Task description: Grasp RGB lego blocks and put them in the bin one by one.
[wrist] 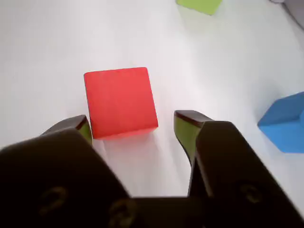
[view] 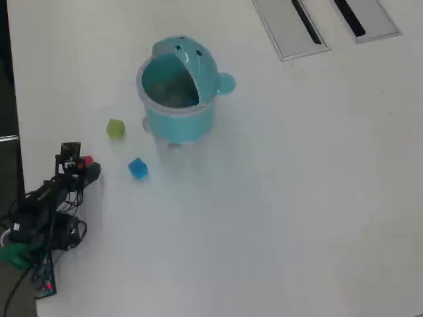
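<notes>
My claw (wrist: 133,124): spread, one finger each side of the red block (wrist: 120,102), not pinching.
Green block (wrist: 199,4): 1 o'clock, far.
Blue block (wrist: 285,122): 3 o'clock.
Bin (view: 177,89): on worktop (view: 297,198), lid up.

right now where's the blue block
In the overhead view the blue block sits on the white table, just below-left of the teal bin, below-right of the green block and right of the pincer.
</notes>
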You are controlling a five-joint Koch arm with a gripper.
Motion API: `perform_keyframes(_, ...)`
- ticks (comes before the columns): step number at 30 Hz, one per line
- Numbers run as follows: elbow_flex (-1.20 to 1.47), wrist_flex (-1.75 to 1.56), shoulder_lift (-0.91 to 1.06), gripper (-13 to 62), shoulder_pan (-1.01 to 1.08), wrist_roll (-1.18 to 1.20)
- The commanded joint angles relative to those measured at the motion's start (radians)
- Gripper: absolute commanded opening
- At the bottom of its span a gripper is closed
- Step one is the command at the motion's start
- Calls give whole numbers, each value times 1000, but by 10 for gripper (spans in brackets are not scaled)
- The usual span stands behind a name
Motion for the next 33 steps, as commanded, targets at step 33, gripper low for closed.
perform_keyframes(33, -14, -135, 41, 235, -15, 44)
